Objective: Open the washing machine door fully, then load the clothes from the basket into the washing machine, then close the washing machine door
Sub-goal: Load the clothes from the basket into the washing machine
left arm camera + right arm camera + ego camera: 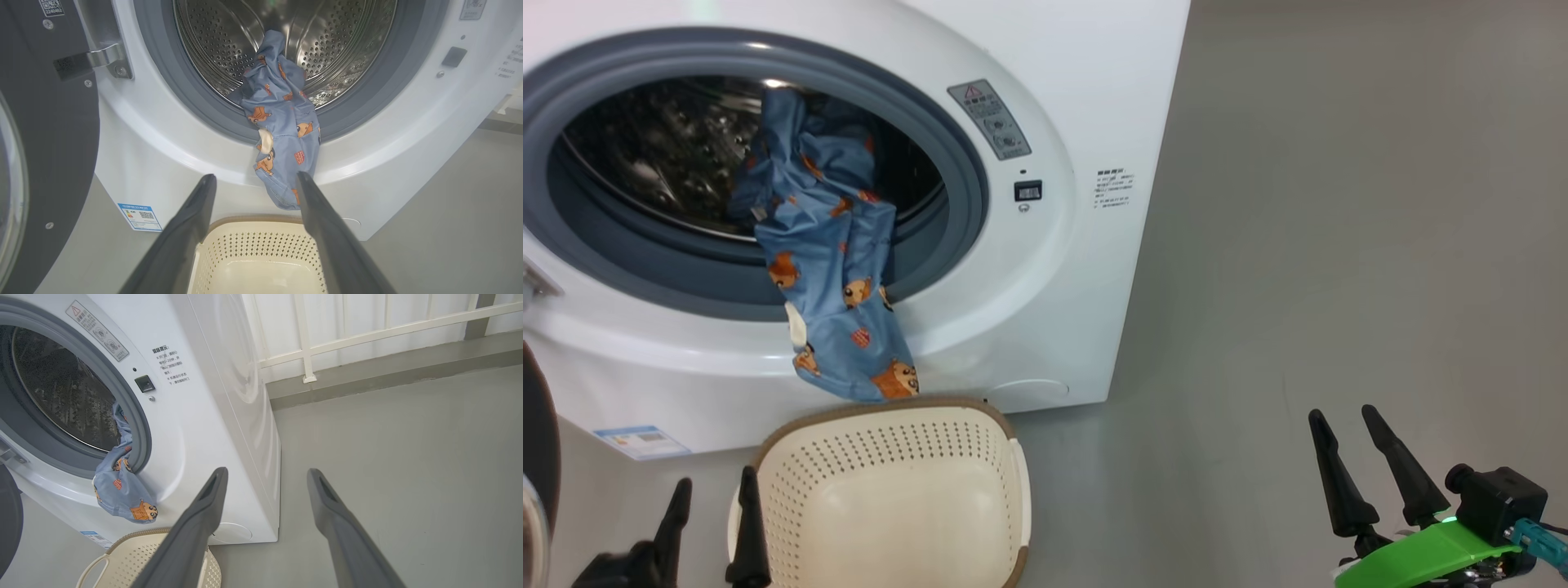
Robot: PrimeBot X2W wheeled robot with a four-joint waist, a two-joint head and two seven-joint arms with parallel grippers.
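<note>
We are looking at a laundry corner, perhaps on a balcony: a white washing machine stands on bare grey floor, a laundry basket before it, a white railing beside it.

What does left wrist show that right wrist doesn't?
Left wrist, not right wrist: the glass window and QR sticker of the washing machine door, and the bare floor of the basket. Right wrist, not left wrist: the white railing, the machine's side panel, a basket handle. Both: the clothes draped out of the washing machine over the gasket, above the basket.
</note>
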